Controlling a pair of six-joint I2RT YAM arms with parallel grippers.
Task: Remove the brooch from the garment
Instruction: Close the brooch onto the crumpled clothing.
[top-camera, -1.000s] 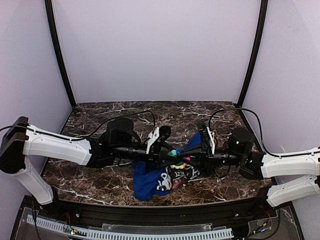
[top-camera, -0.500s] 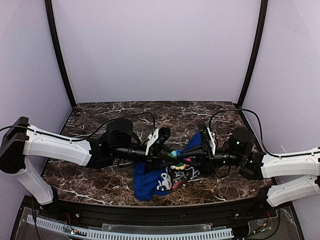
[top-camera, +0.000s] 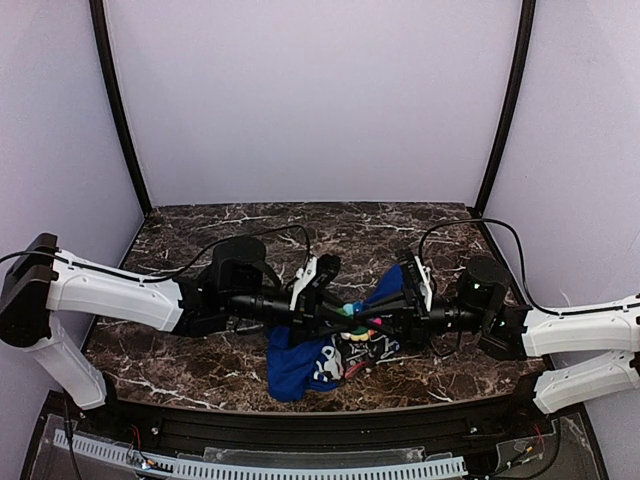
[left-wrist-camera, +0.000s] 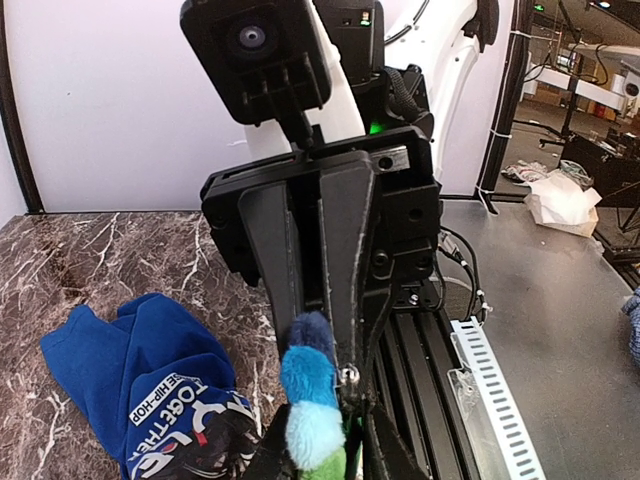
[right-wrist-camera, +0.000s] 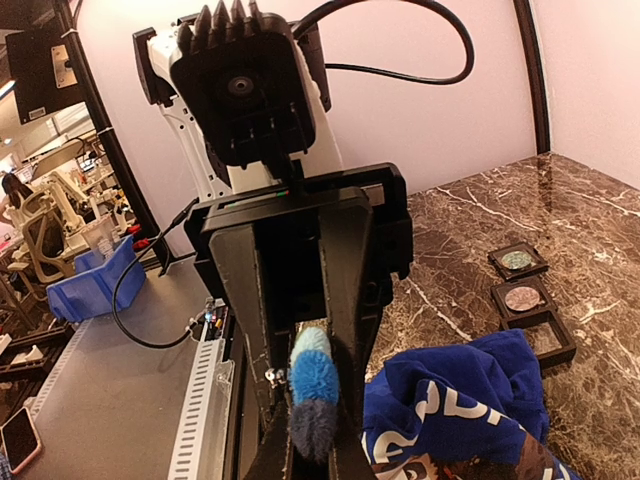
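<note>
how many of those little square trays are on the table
2. Both show only in the right wrist view, on the marble table right of the blue garment: one tray farther back, the other just in front. More may be hidden under the cloth or arms.

Soft, even light falls from above the garment (top-camera: 290, 365), leaving the pale walls (top-camera: 300, 100) behind it bright and free of glare. The dark marble table (top-camera: 200, 235) around it carries only faint shadows. The overhead view is sharp, bowing slightly toward its edges. In the wrist views the brooch (left-wrist-camera: 312, 420) beside the garment sits close to the lens and looks soft; the background beyond is mildly blurred.
</note>
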